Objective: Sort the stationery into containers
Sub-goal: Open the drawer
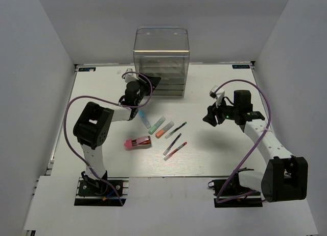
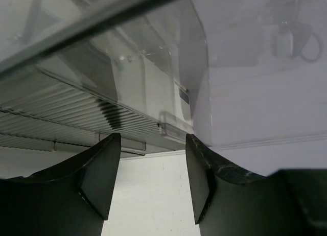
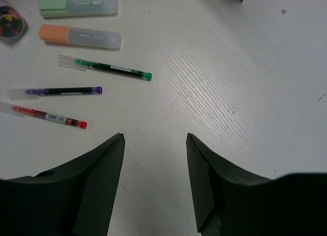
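Note:
The clear drawer cabinet (image 1: 161, 57) stands at the back centre. My left gripper (image 1: 142, 84) is open and empty at its lower left corner; in the left wrist view (image 2: 152, 159) the drawer fronts (image 2: 76, 113) sit just beyond the fingertips. On the table lie a blue marker (image 1: 144, 119), green marker (image 1: 157, 124), orange marker (image 1: 164, 129), green-tipped pen (image 1: 176, 129), dark pen (image 1: 172, 143), red pen (image 1: 175, 150) and pink-lidded tub of crayons. My right gripper (image 1: 209, 118) is open and empty, to the right of the pens (image 3: 104, 67), above bare table (image 3: 155, 159).
White walls enclose the table on three sides. The dark flat shape at the cabinet's lower left is my left gripper's fingers. Purple cables loop over both arms. Bare table (image 1: 214, 154) lies right of the pens.

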